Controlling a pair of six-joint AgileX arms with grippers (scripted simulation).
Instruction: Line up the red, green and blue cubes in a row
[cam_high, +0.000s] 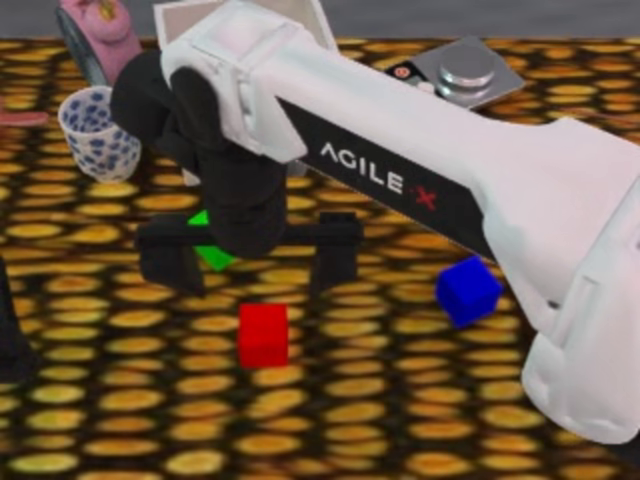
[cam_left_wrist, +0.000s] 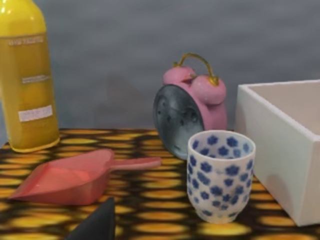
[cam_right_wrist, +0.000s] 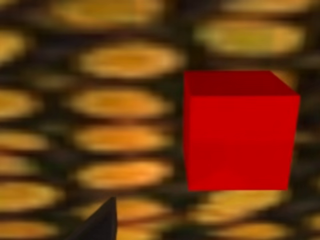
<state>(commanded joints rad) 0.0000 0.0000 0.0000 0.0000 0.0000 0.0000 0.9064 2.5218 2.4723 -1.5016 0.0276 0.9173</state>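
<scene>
The red cube (cam_high: 263, 335) sits on the patterned table, left of centre near the front; it also shows large in the right wrist view (cam_right_wrist: 239, 131). Farther right lies the blue cube (cam_high: 468, 290). Only part of the green cube (cam_high: 212, 252) shows, under my right arm's black wrist. My right gripper (cam_high: 250, 260) hangs open over that spot, its fingers spread wide with the green cube between them in the top view; the red cube lies just in front. One right fingertip (cam_right_wrist: 102, 222) shows. My left arm (cam_high: 10, 340) is parked at the left edge, with one fingertip (cam_left_wrist: 97, 225) in view.
A blue-flowered cup (cam_high: 98, 132) (cam_left_wrist: 221, 175), a pink alarm clock (cam_high: 95, 25) (cam_left_wrist: 192, 115) and a white box (cam_high: 175, 25) (cam_left_wrist: 280, 150) stand at the back left. A yellow bottle (cam_left_wrist: 27, 80) and a pink scoop (cam_left_wrist: 70, 177) are nearby. A grey scale (cam_high: 470, 72) sits back right.
</scene>
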